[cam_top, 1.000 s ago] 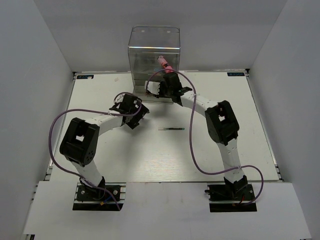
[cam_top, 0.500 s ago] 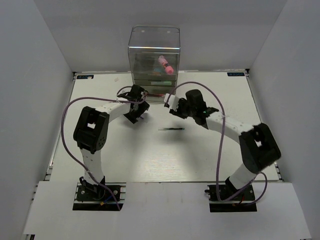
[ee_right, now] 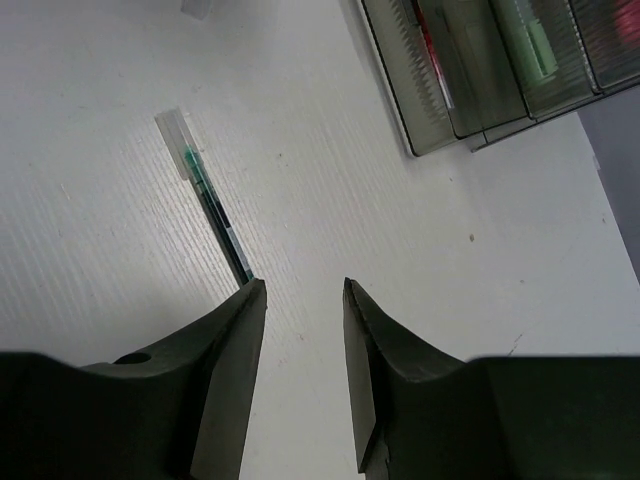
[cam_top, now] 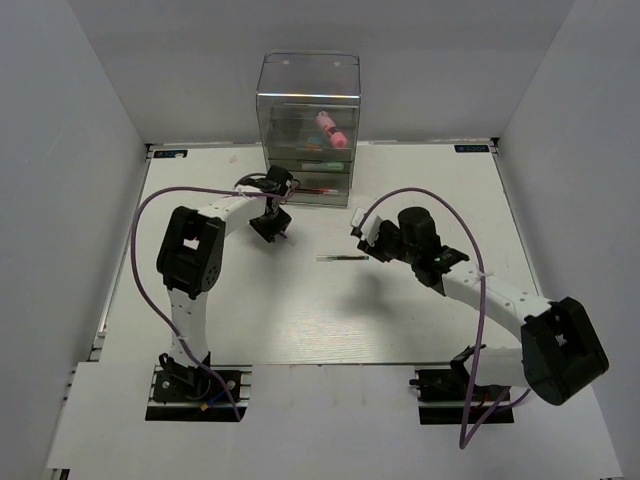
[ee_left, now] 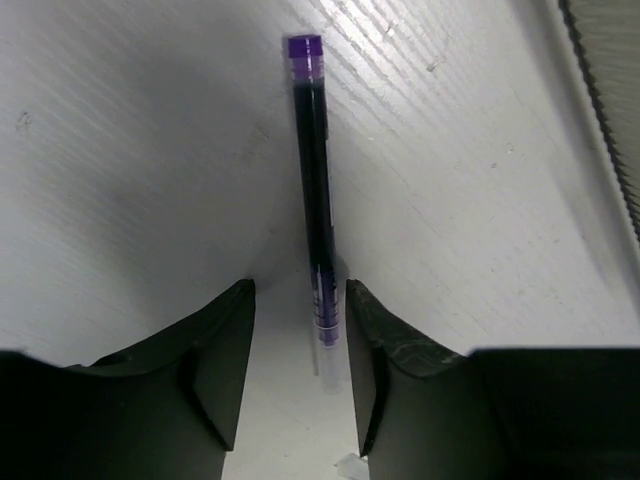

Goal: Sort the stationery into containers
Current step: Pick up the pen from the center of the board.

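Right gripper [ee_right: 302, 290] withdrew from cabinet [cam_top: 300, 80]; green pen [ee_right: 210, 205] lies just ahead.

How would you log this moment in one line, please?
left gripper open, straddling purple pen | right gripper open, green pen just outside jaws | pink marker in cabinet

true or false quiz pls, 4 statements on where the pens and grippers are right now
1. The purple pen lies on the table between the left gripper's open fingers. True.
2. The right gripper is shut on the green pen. False: it is open and empty; the pen lies on the table by one fingertip.
3. The pink marker lies on the table. False: it is inside the cabinet, high up.
4. A red pen sits in one cabinet drawer. True.
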You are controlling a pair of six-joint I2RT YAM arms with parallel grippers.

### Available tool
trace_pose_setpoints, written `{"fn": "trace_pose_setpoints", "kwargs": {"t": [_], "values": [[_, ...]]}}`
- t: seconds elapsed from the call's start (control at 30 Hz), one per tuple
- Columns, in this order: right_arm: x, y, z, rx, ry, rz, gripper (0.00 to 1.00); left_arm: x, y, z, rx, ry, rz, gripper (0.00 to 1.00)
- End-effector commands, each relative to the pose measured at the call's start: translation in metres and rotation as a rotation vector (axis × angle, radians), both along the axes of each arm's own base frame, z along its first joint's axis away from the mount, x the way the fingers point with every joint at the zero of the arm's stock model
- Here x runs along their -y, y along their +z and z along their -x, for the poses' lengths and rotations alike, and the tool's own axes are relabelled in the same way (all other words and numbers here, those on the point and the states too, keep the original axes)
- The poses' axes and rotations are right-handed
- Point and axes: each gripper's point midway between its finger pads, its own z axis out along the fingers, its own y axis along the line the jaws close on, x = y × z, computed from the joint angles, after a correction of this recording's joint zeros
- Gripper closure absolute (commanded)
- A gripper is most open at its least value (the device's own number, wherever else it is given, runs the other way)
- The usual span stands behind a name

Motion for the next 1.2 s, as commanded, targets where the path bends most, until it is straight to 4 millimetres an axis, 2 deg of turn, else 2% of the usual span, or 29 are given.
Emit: {"fn": "trace_pose_setpoints", "kwargs": {"t": [0.0,0.1,0.23,0.33,0.37,0.5,0.53,0.57,0.6,0.63,0.73,0.77,0.87,0.9,0.97,1.0,1.07,1.1,1.17], "values": [[-0.002,0.019,0.001,0.044,0.0,-0.065,0.57,-0.009,-0.02,0.02,-0.117,0.001,-0.066,0.49],[0.001,0.019,0.004,0.049,-0.005,-0.067,0.57,-0.012,-0.039,0.031,-0.204,-0.001,-0.093,0.59],[0.004,0.018,0.007,0.051,-0.008,-0.075,0.57,-0.009,-0.044,0.033,-0.222,-0.005,-0.08,0.66],[0.006,0.017,0.009,0.053,-0.01,-0.078,0.57,-0.011,-0.049,0.037,-0.222,-0.005,-0.08,0.77],[0.006,0.017,0.009,0.054,-0.009,-0.077,0.57,-0.014,-0.048,0.042,-0.229,-0.005,-0.083,0.83],[0.009,0.013,0.01,0.048,-0.013,-0.075,0.53,-0.01,-0.043,0.052,-0.213,-0.037,-0.033,0.9],[0.009,0.012,0.01,0.046,-0.01,-0.076,0.46,-0.007,-0.03,0.05,-0.179,-0.063,-0.011,0.92],[0.011,0.01,0.01,0.047,-0.013,-0.077,0.37,-0.002,-0.029,0.055,-0.158,-0.085,0.009,0.92],[0.011,0.012,0.01,0.047,-0.015,-0.086,0.1,0.003,-0.021,0.055,-0.133,-0.094,0.048,0.93],[0.014,0.007,0.01,0.043,-0.026,-0.084,0.1,0.008,-0.002,0.05,-0.051,-0.121,0.095,0.95],[0.016,0.009,0.007,0.05,-0.038,-0.094,0.1,0.024,0.03,0.046,0.066,-0.165,0.205,1.0],[0.018,0.007,0.006,0.046,-0.045,-0.093,0.1,0.033,0.056,0.036,0.152,-0.184,0.26,1.0],[0.021,0.005,0.004,0.047,-0.054,-0.092,0.1,0.049,0.09,0.017,0.238,-0.187,0.337,1.0],[0.019,-0.003,0.006,0.016,-0.048,-0.086,0.1,0.058,0.109,0.004,0.282,-0.187,0.372,1.0],[0.02,0.001,0.007,0.02,-0.038,-0.097,0.1,0.065,0.121,-0.009,0.311,-0.169,0.395,1.0],[0.021,0.002,0.007,0.02,-0.039,-0.1,0.1,0.07,0.134,-0.02,0.34,-0.164,0.412,1.0],[0.023,0.001,0.008,0.019,-0.035,-0.103,0.11,0.076,0.133,-0.032,0.341,-0.121,0.442,1.0],[0.023,0.003,0.007,0.027,-0.029,-0.105,0.13,0.082,0.145,-0.044,0.383,-0.112,0.469,1.0],[0.024,0.002,0.008,0.031,-0.029,-0.108,0.17,0.088,0.148,-0.055,0.395,-0.059,0.513,1.0]]}}
